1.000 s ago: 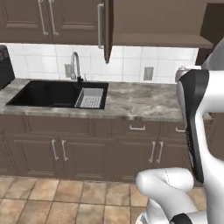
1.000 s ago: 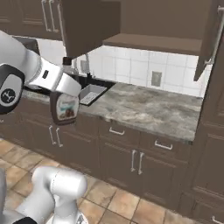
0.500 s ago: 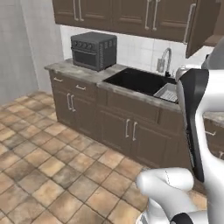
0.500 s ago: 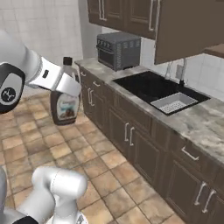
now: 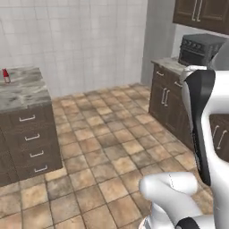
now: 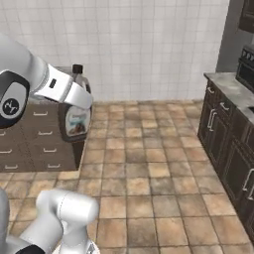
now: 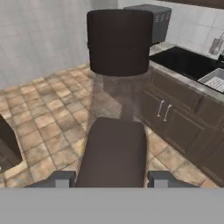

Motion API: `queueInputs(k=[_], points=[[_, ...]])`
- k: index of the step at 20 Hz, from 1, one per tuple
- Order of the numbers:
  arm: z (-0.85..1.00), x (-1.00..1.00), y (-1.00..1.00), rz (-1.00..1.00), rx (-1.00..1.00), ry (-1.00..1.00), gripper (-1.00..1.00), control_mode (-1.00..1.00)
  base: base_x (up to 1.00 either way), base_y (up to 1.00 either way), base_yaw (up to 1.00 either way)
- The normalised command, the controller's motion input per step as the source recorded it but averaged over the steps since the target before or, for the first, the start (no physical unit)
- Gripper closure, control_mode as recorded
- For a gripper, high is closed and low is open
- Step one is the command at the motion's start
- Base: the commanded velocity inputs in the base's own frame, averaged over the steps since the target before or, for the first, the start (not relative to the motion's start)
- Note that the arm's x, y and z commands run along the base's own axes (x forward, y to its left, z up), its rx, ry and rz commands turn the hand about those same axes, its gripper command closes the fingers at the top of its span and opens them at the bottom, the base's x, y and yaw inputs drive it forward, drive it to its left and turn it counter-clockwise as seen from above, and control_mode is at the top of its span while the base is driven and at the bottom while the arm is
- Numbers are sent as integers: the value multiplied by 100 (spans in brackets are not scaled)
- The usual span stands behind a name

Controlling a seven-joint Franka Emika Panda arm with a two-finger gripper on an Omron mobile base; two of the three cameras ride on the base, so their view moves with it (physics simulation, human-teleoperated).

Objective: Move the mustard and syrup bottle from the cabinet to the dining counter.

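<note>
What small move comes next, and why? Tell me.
Probably keep driving toward the dining counter before lowering anything. The pincer holds the syrup bottle upright, off the floor, and open tiled floor lies between the base and the counter, where a small red bottle stands.

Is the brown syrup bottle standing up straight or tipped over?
Upright: the syrup bottle hangs in the gripper with its dark cap on top and label level.

Dark brown syrup bottle (image 6: 75,116) with pale label and black cap; grey-brown marbled worktop (image 5: 20,89) over dark drawers; small red bottle (image 5: 6,75); tan tiled floor (image 5: 103,147).
</note>
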Motion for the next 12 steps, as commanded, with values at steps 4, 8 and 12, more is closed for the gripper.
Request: queueInputs(k=[4, 8, 12], points=[[0, 0, 0, 0, 0, 0, 100, 100, -8, 98, 77], [0, 0, 0, 0, 0, 0, 100, 100, 4, 100, 70], [0, 0, 0, 0, 0, 0, 100, 100, 57, 89, 44]])
